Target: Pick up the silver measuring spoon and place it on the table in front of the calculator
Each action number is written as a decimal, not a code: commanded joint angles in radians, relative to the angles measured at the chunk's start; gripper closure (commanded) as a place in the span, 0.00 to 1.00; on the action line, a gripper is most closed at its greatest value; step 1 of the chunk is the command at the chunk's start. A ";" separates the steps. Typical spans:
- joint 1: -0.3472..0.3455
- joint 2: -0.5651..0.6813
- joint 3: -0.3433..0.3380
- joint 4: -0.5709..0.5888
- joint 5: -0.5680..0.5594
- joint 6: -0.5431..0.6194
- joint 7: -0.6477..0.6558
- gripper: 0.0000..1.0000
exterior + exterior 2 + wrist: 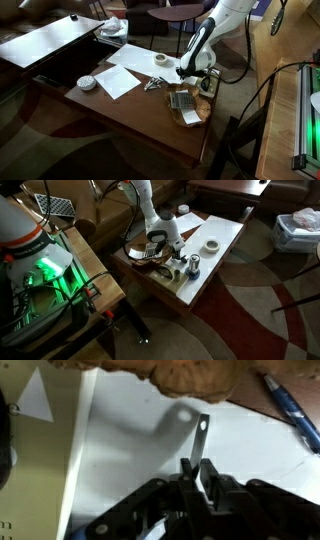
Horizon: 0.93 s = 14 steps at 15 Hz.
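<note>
Starting at the left of an exterior view, we see a white sheet lying flat on the dark worktop, with a few small shiny metal pieces just beside its corner. Next comes the arm, bent down over the calculator, and a tan-and-white object lies just past that, toward the worktop's edge.

In the wrist view the pincer is closing on the silver measuring spoon. It is closing around the thin handle so that the holed end sticks out beyond the fingertips, and the bowl is hidden from us. The handle's shadow falls apart from it on the pale surface, but we judge the spoon is still resting, not held clear. Pinching the flat handle makes sense, as it looks like the narrowest, firmest part to hold. At the far right lies a blue pen.

We judge the release in front of the calculator is not yet done.
</note>
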 commanded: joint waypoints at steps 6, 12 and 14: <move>-0.106 -0.056 0.143 -0.035 0.007 0.006 -0.085 0.99; -0.311 -0.162 0.393 -0.148 -0.003 0.106 -0.170 0.99; -0.336 -0.252 0.379 -0.238 -0.002 -0.015 -0.180 0.99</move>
